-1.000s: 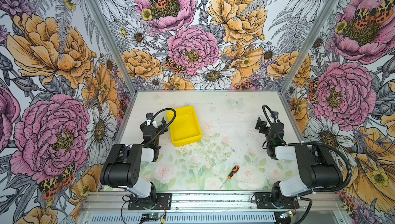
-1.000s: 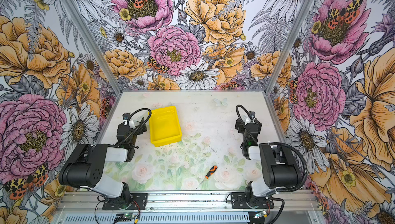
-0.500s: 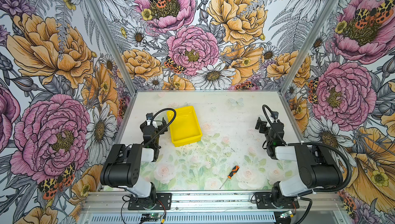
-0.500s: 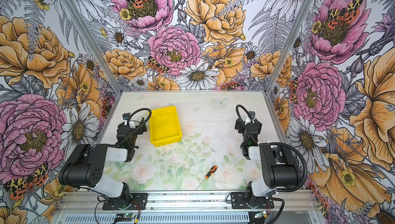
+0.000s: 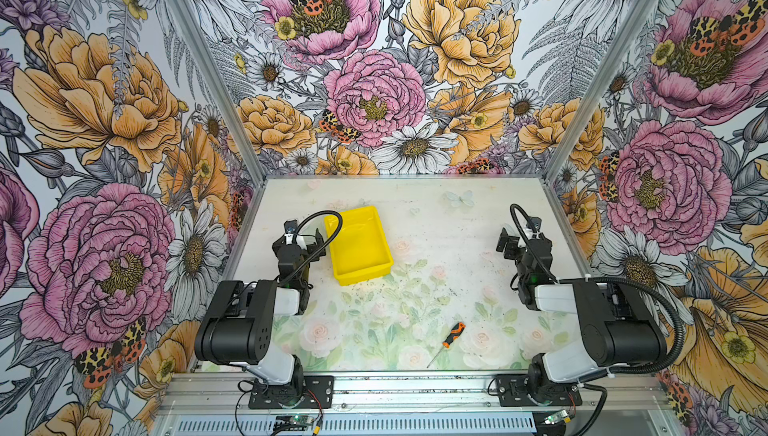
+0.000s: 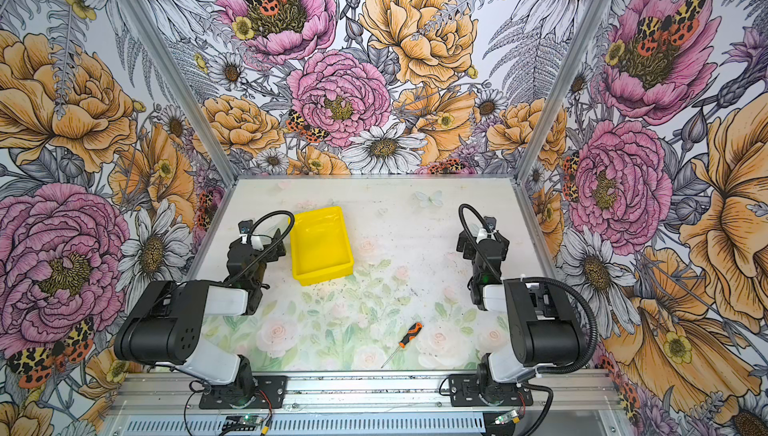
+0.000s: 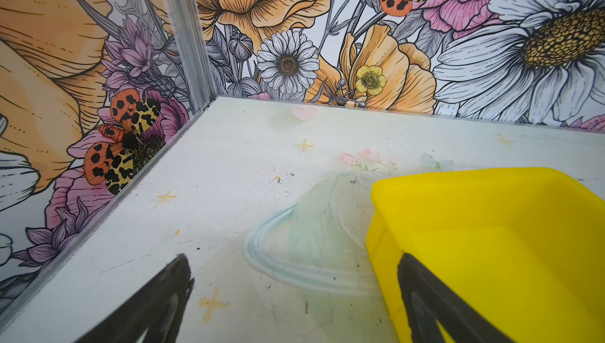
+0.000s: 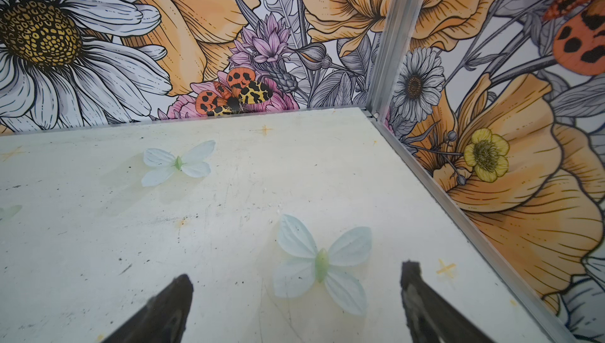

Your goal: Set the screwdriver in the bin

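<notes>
1. Both pairs of jaws stand wide apart and hold nothing. The left gripper point(image 7: 294, 259) hangs just beside the bin, and the right gripper point(image 8: 296, 272) hangs over bare table near the right wall.
2. In both top views the screwdriver point(image 5: 451, 336) point(image 6: 409, 334) lies flat near the front edge, right of the middle. Its handle points back and right, and its thin shaft points toward the front rail. It is well apart from both grippers.
3. The bin point(image 5: 361, 278) point(image 6: 324, 276) sits upright left of the middle, well apart from the screwdriver. In the left wrist view one dark finger point(image 7: 425, 292) shows in front of the bin's yellow wall point(image 7: 379, 243).
4. A black cable point(image 5: 332, 230) loops from the left wrist and crosses the bin's left rim in a top view.
5. Only open table lies between the screwdriver and the bin.
6. The table point(image 5: 436, 221) is pale, printed with faded roses, leaves and butterflies point(image 8: 320, 259), and marked with dark specks and scuffs.
7. Flowered walls point(image 5: 374, 93) with moths close in three sides, with metal posts at the corners. A metal rail point(image 5: 415, 388) at the front carries both arm bases.
</notes>
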Robot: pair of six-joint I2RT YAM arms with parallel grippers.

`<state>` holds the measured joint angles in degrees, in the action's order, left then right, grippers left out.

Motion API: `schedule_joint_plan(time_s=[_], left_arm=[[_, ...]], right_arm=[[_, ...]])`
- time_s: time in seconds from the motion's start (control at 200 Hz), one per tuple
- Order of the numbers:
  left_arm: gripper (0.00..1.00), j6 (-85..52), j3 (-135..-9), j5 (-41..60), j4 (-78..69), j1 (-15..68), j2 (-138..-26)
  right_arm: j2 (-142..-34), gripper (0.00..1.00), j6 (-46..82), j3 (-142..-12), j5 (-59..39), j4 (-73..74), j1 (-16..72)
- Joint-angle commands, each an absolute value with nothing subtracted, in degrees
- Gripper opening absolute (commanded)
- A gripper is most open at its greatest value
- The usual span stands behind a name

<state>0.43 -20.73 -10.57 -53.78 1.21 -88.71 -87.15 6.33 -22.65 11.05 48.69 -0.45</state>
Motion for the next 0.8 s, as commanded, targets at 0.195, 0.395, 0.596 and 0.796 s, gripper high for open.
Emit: schedule_joint_plan(time_s=[0.195,0.395,0.596,0.796], left_arm=[[0.99,0.6,-21.6,-8.9,-53.7,0.6,-88.8],[0.99,0.3,-21.1,-9.8,-53.7,0.6,-87.6],[0.99,-1.7,-23.0,-16.2,-44.1,0.6,-81.2],[0.99,-3.7,-24.8,-17.3,-33.5,0.6,-75.4]], right_arm=[[-87.8,0.99,5.8,-22.2,10.5,49.8,-0.5],[-86.5,0.99,4.9,-23.3,10.3,47.0,0.0],[-81.2,0.99,3.7,-24.1,10.8,40.6,1.4],[-70.6,0.99,6.6,-26.0,16.2,25.5,4.2]])
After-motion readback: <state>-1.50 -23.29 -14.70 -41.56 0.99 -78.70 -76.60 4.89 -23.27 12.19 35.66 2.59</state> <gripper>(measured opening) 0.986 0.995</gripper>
